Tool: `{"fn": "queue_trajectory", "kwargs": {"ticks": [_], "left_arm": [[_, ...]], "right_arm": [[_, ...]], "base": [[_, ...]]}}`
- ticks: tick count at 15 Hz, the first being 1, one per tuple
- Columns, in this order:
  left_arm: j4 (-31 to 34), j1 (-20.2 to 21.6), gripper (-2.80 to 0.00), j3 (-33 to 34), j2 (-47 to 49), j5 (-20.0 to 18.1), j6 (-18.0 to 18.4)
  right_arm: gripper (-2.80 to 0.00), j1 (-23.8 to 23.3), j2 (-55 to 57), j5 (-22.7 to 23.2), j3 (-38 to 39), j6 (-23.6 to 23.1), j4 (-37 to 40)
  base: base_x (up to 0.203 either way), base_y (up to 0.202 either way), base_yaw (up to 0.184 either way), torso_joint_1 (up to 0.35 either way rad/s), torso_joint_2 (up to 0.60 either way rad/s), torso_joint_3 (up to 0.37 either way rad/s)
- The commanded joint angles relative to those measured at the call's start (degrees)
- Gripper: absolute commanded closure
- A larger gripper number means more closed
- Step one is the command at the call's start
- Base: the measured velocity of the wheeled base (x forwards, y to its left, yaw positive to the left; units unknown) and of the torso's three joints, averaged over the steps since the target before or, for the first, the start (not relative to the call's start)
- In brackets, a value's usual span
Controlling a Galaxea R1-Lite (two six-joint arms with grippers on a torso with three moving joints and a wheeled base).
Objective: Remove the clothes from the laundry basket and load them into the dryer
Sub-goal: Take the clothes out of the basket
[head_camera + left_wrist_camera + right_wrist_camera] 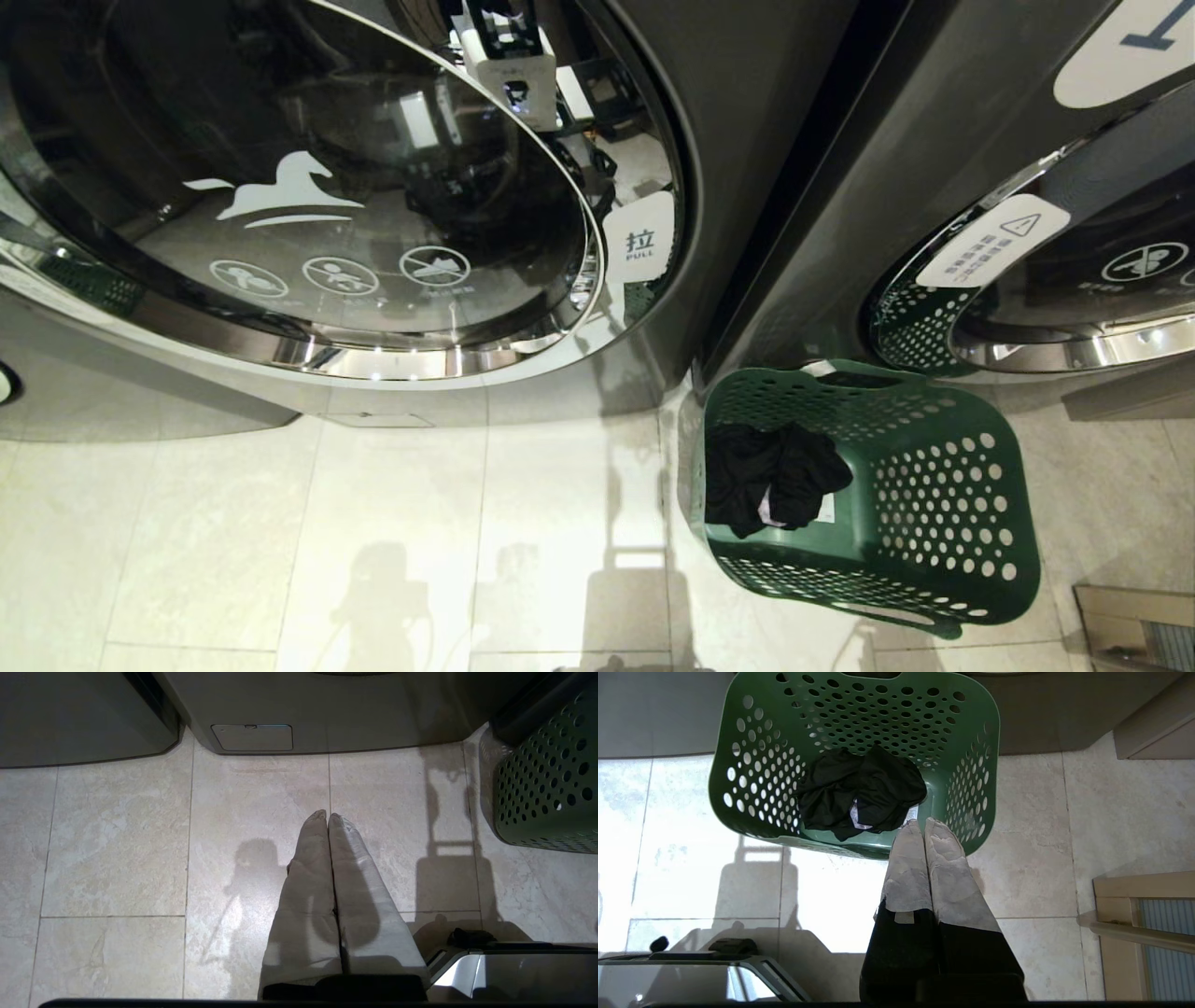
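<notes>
The dryer (308,187) is filling most of the head view, its round glass door (373,168) sitting shut against the front, with a pull label (639,245) marking the edge where it is meant to be swung open. A second machine (1027,187) is standing just beside it on the right, and both are resting on the tiled floor (373,523). Since the door is closed, I judge that opening it is going to have to come before any loading.

The green laundry basket (934,485) is sitting on the floor in front of the gap between the two machines, close against their fronts, probably so the clothes are lying within a short reach of the door. Inside it, a crumpled bundle of black clothes (770,471) is lying against the wall nearest the dryer, with a bit of white fabric or tag showing; nothing is lifted out yet.

The right tool (920,821) is hanging above the basket's near rim with its fingers clenched together and gripping nothing, pointing towards the bundle. The left tool (327,814) is hanging over bare floor before the dryer's base, likewise clenched and empty. Neither arm is appearing in the head view.
</notes>
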Motion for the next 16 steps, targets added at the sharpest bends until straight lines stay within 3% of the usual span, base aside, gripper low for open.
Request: {"fn": "queue_trajectory", "kwargs": {"ticks": [1,7,12,16], "left_arm": [[-0.2,0.0,0.00,0.0,0.0,0.0,0.0],[-0.2,0.0,0.00,0.0,0.0,0.0,0.0],[-0.2,0.0,0.00,0.0,0.0,0.0,-0.3],[-0.2,0.0,0.00,0.0,0.0,0.0,-0.3]], "right_arm": [[0.00,0.0,0.0,0.0,0.0,0.0,0.0],[0.00,0.0,0.0,0.0,0.0,-0.1,0.0],[0.00,0.0,0.0,0.0,0.1,-0.9,0.0],[0.00,0.0,2.1,1.8,-5.7,-10.9,6.5]], "base": [[0.000,0.000,0.000,-0.042,0.33,0.272],[0.000,0.000,0.000,-0.013,0.38,0.364],[0.000,0.000,0.000,0.001,0.06,0.066],[0.000,0.000,0.000,0.000,0.00,0.000]]}}
